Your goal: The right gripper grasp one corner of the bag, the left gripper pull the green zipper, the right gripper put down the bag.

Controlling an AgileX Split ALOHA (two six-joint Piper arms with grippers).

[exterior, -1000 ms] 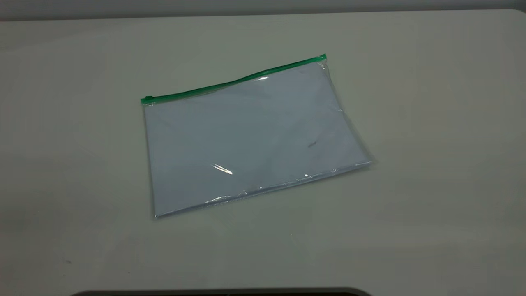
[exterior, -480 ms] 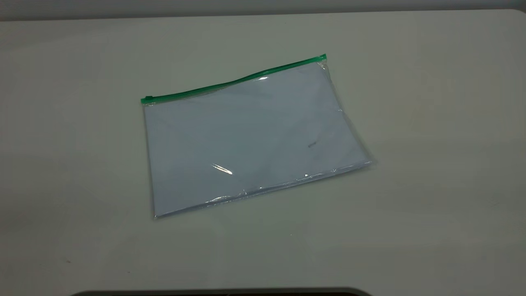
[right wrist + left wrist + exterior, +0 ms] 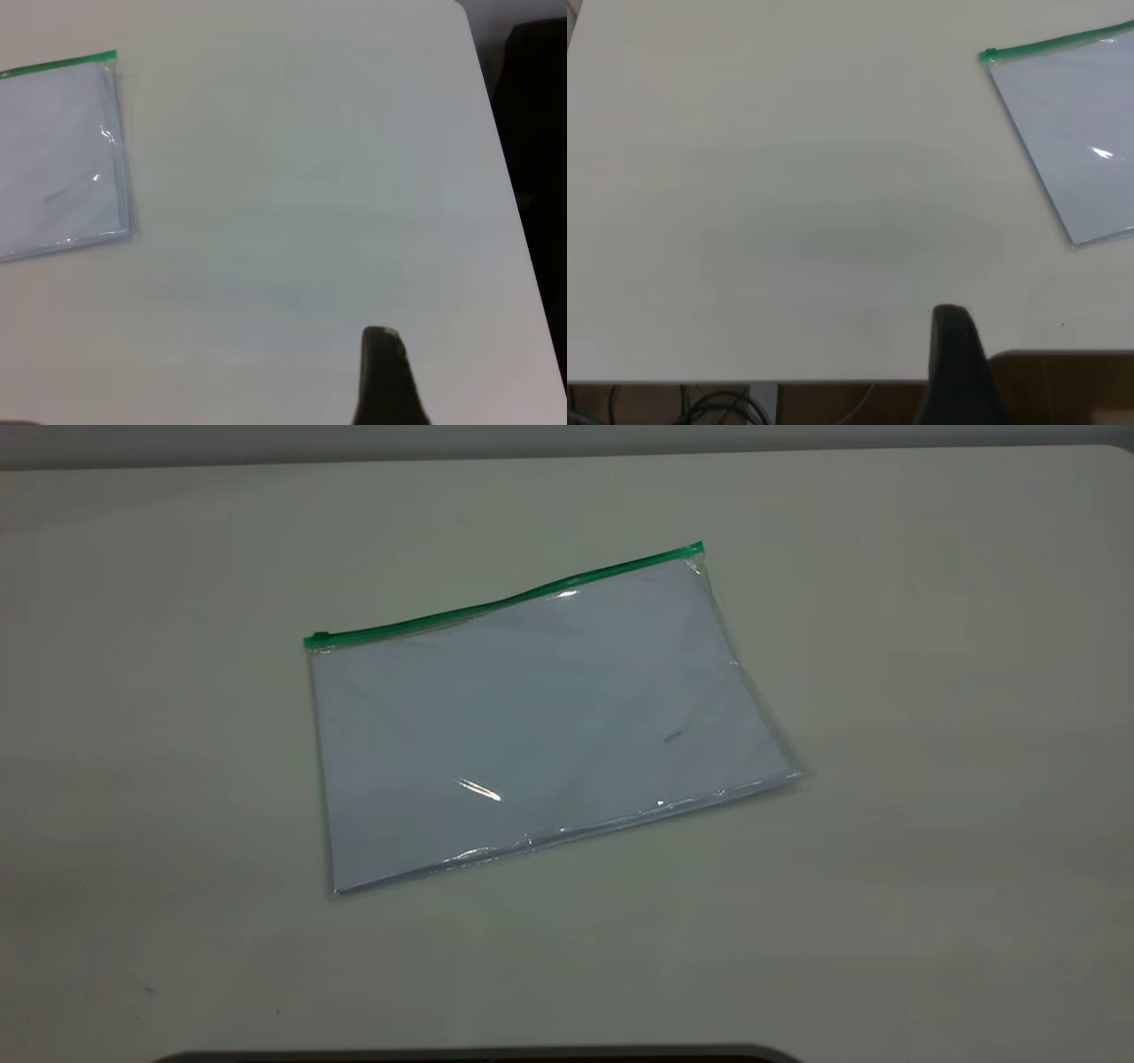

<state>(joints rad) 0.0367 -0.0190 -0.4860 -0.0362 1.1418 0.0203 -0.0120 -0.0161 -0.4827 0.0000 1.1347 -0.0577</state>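
Here the bag [image 3: 540, 722] lies flat on the pale table [image 3: 930, 691], near its middle, turned slightly so its right end sits farther back. The green zipper [image 3: 505, 600] runs along its far long edge, with the small slider tab [image 3: 319, 638] at the left end. Neither arm shows in the exterior view. The left gripper [image 3: 957, 363] hangs over the near left table edge, well apart from the bag; the right gripper [image 3: 383, 376] likewise, to the bag's right. Only one dark fingertip of each shows, so their spread cannot be told.

Bare table [image 3: 930, 646] surrounds the flat bag [image 3: 540, 726] on every side, nothing blocking any approach.
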